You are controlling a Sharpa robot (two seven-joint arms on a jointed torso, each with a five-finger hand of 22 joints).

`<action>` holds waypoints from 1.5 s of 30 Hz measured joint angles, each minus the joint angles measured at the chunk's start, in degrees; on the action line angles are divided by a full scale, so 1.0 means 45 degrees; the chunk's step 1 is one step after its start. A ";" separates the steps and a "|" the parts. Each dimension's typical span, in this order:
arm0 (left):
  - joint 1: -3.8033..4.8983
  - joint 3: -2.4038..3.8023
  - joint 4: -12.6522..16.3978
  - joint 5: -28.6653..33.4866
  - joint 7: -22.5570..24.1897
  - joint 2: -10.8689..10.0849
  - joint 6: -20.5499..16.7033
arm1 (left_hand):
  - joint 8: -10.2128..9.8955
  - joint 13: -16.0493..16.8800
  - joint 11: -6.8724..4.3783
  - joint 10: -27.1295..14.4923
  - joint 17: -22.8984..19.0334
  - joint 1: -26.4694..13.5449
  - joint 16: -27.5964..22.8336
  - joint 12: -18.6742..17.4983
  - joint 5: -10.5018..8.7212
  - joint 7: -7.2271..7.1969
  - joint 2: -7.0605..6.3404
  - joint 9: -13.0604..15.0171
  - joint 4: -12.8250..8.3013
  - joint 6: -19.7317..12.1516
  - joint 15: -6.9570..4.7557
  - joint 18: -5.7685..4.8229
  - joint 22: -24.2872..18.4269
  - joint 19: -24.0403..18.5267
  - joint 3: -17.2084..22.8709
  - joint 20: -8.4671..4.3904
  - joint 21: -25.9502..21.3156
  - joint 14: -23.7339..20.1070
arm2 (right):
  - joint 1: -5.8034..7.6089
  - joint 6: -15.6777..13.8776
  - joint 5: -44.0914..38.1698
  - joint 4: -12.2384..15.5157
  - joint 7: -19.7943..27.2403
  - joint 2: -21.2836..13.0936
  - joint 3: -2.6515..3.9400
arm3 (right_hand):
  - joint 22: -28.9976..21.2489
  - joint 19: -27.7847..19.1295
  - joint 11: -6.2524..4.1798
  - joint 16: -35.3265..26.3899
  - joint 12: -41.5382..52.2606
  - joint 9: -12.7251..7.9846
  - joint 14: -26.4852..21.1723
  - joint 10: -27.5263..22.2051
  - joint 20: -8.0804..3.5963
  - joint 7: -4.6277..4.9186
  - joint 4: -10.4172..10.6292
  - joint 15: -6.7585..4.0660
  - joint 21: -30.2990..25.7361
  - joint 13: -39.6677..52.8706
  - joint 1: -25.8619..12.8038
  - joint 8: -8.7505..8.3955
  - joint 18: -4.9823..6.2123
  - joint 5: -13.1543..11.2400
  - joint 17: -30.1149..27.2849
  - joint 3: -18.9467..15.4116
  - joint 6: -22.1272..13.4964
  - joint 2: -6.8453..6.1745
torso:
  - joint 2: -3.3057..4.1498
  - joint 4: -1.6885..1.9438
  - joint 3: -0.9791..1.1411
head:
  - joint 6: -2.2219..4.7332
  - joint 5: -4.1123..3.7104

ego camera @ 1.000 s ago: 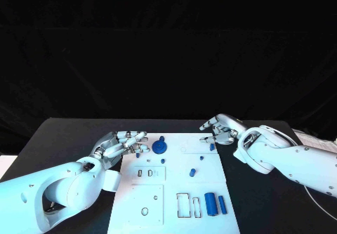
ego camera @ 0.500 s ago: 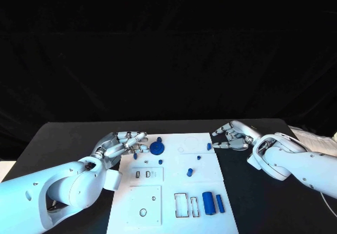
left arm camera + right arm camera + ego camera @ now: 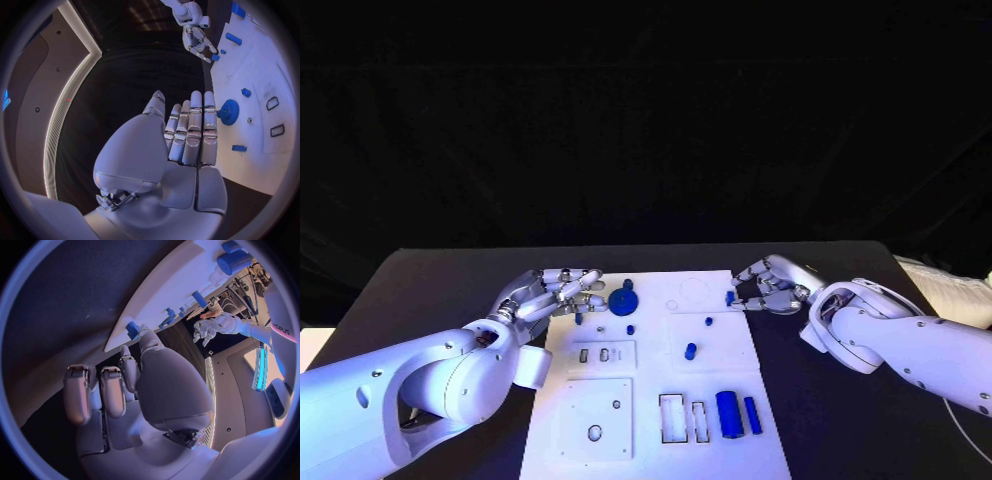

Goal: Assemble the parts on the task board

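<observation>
The white task board (image 3: pixel 733 365) lies mid-table. My left hand (image 3: pixel 557 293) hovers over its far left corner with straight fingers (image 3: pixel 190 132), holding nothing, beside the blue gear (image 3: pixel 623 298) (image 3: pixel 229 111). A small blue piece (image 3: pixel 730 297) (image 3: pixel 132 330) stands at the board's far right edge. My right hand (image 3: pixel 769 284) is beside it, with one fingertip (image 3: pixel 144 335) against the piece and the others curled in; whether it grips the piece is unclear. A blue cylinder (image 3: pixel 728 410) and a bar (image 3: pixel 753 415) lie at the near right. Small pegs (image 3: pixel 689 350) sit mid-board.
Empty slots (image 3: pixel 672 418) are cut in the board's near part, beside the cylinder. Something white (image 3: pixel 949 280) lies at the table's right edge. Black table surface (image 3: pixel 430 290) runs along both sides of the board.
My right hand drew away to the right of the small blue piece, then came back to it. The piece stayed where it stands. My left hand has not moved.
</observation>
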 measured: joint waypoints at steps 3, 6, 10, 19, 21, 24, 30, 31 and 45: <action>-0.0004 -0.0002 0.0000 0.0000 0.0000 0.0002 0.0004 | 0.0000 0.0000 0.0000 0.0000 -0.0001 0.0000 0.0000 0.0000 0.0000 0.0000 0.0000 -0.0001 0.0000 0.0000 0.0000 0.0000 0.0000 0.0000 0.0000 0.0000 0.0000 0.0000 | -0.0025 0.0001 -0.0058 -0.0067 -0.0055 0.0099 0.0002 | 0.0000 0.0000 0.0000 0.0000 0.0036 0.0000 0.0000 0.0000 0.0000 0.0000 -0.0035 0.0000 0.0000 0.0008 0.0049 0.0000 0.0006 -0.0110 -0.0001 0.0035 0.0000 0.0049 | -0.0004 0.0001 -0.0007 | -0.0020 0.0021; -0.0004 -0.0002 0.0000 0.0000 0.0000 0.0004 0.0006 | 0.0000 -0.0001 0.0000 0.0000 -0.0001 0.0000 0.0000 0.0000 0.0000 0.0000 0.0000 0.0000 0.0000 0.0000 0.0000 0.0001 0.0000 0.0000 0.0000 0.0000 0.0000 0.0000 | -0.0039 0.0001 -0.0105 -0.0129 -0.0106 0.0177 0.0002 | -0.0001 0.0000 0.0000 0.0000 0.0059 0.0010 0.0000 0.0000 0.0000 -0.0070 -0.0058 0.0000 0.0000 0.0027 0.0101 0.0000 0.0007 -0.0212 -0.0001 0.0058 0.0069 0.0100 | -0.0011 0.0001 -0.0016 | -0.0046 0.0032; -0.0004 -0.0002 0.0000 0.0000 0.0000 0.0004 0.0008 | 0.0000 -0.0001 0.0000 0.0000 -0.0002 0.0000 0.0000 0.0000 0.0000 0.0000 0.0000 -0.0001 0.0000 0.0000 0.0000 0.0000 0.0001 0.0000 0.0000 0.0000 0.0000 0.0000 | -0.0043 0.0003 -0.0146 -0.0190 -0.0153 0.0272 0.0002 | -0.0001 0.0000 0.0000 0.0075 0.0146 0.0059 0.0000 0.0000 0.0000 -0.0121 -0.0137 0.0000 0.0000 0.0426 0.0236 0.0009 0.0009 -0.0513 -0.0001 0.0182 0.0375 0.0236 | -0.0016 0.0000 -0.0022 | -0.0062 0.0044; -0.0005 -0.0002 0.0001 0.0000 0.0000 -0.0004 0.0010 | 0.0000 -0.0002 0.0000 0.0000 -0.0003 0.0000 0.0000 0.0000 0.0000 0.0000 0.0000 -0.0002 0.0000 0.0000 0.0000 0.0000 0.0001 0.0000 0.0000 0.0000 0.0000 0.0000 | -0.0078 0.0086 -0.0222 -0.0306 -0.0226 0.0446 0.0003 | -0.0003 0.0005 -0.0001 0.0124 0.0357 0.0147 -0.0001 -0.0001 -0.0005 -0.0380 -0.0275 -0.0147 0.0055 0.0956 0.0406 0.0199 0.0011 -0.1125 -0.0002 0.0632 0.1169 0.0563 | -0.0018 -0.0010 -0.0023 | -0.0104 0.0063; -0.0005 -0.0002 0.0001 0.0000 0.0000 -0.0006 0.0010 | 0.0000 -0.0001 0.0000 0.0000 -0.0003 0.0000 0.0000 0.0000 0.0000 0.0000 0.0000 -0.0002 0.0000 0.0000 0.0000 0.0000 0.0002 0.0000 0.0000 0.0000 0.0000 0.0000 | -0.0085 0.0110 -0.0236 -0.0315 -0.0235 0.0469 0.0003 | -0.0003 0.0004 -0.0002 0.0124 0.0386 0.0149 -0.0002 -0.0001 -0.0096 -0.0401 -0.0312 -0.0149 0.0068 0.1022 0.0443 0.0200 0.0011 -0.1145 -0.0002 0.0669 0.1220 0.0600 | -0.0018 -0.0015 -0.0022 | -0.0114 0.0066; -0.0005 -0.0002 0.0001 0.0000 -0.0001 -0.0006 0.0011 | 0.0000 -0.0002 0.0000 0.0000 -0.0004 0.0000 0.0000 0.0000 0.0000 0.0000 0.0000 -0.0002 0.0000 0.0000 0.0000 0.0001 0.0001 0.0000 0.0000 0.0000 0.0000 0.0000 | -0.0088 0.0145 -0.0259 -0.0321 -0.0247 0.0500 0.0004 | -0.0003 0.0002 -0.0002 0.0124 0.0432 0.0147 0.0042 -0.0002 -0.0098 -0.0436 -0.0351 -0.0193 0.0103 0.1023 0.0460 0.0197 0.0012 -0.1147 -0.0002 0.0777 0.1392 0.0616 | -0.0018 -0.0016 -0.0020 | -0.0126 0.0074; -0.0006 -0.0002 0.0001 0.0000 -0.0005 -0.0006 0.0012 | 0.0000 -0.0002 0.0000 0.0000 -0.0004 0.0000 0.0000 0.0000 0.0000 0.0000 0.0000 -0.0002 0.0001 0.0000 0.0000 -0.0001 -0.0001 0.0000 0.0001 0.0000 0.0000 0.0000 | -0.0088 0.0183 -0.0299 -0.0328 -0.0269 0.0541 0.0013 | -0.0004 0.0003 -0.0003 0.0173 0.0504 0.0163 0.0009 -0.0003 -0.0098 -0.0490 -0.0390 -0.0227 0.0103 0.1102 0.0494 0.0247 0.0012 -0.1204 0.0008 0.0886 0.1497 0.0643 | -0.0018 -0.0016 -0.0017 | -0.0166 0.0082; -0.0006 -0.0002 0.0001 0.0000 -0.0006 -0.0006 0.0012 | 0.0000 -0.0002 0.0000 0.0000 -0.0004 0.0000 0.0000 0.0000 0.0000 0.0000 0.0000 -0.0002 0.0000 0.0000 0.0000 0.0001 -0.0007 0.0000 0.0000 0.0000 0.0000 0.0000 | -0.0088 0.0183 -0.0306 -0.0330 -0.0274 0.0544 0.0016 | -0.0004 0.0002 -0.0003 0.0173 0.0504 0.0163 -0.0003 -0.0003 -0.0104 -0.0500 -0.0421 -0.0239 0.0136 0.1102 0.0494 0.0246 0.0012 -0.1205 0.0008 0.0917 0.1555 0.0643 | -0.0018 -0.0016 -0.0016 | -0.0168 0.0084; -0.0006 -0.0002 -0.0035 0.0000 -0.0010 0.0000 0.0012 | 0.0000 -0.0003 0.0000 0.0000 0.0013 0.0000 0.0000 0.0000 0.0000 0.0000 0.0000 -0.0003 0.0001 0.0000 0.0000 0.0000 -0.0008 0.0000 0.0001 0.0000 -0.0060 0.0000 | -0.0082 -0.0322 -0.0317 0.0422 -0.0578 0.0450 0.0096 | -0.0005 0.0003 -0.0207 0.0347 0.1280 0.0165 0.0002 0.0067 -0.0372 -0.0503 -0.0445 -0.0515 0.0298 0.0886 0.0207 0.0469 0.0015 -0.1355 0.0006 0.1379 0.1913 0.0930 | -0.0035 -0.0006 -0.0023 | -0.0205 0.0109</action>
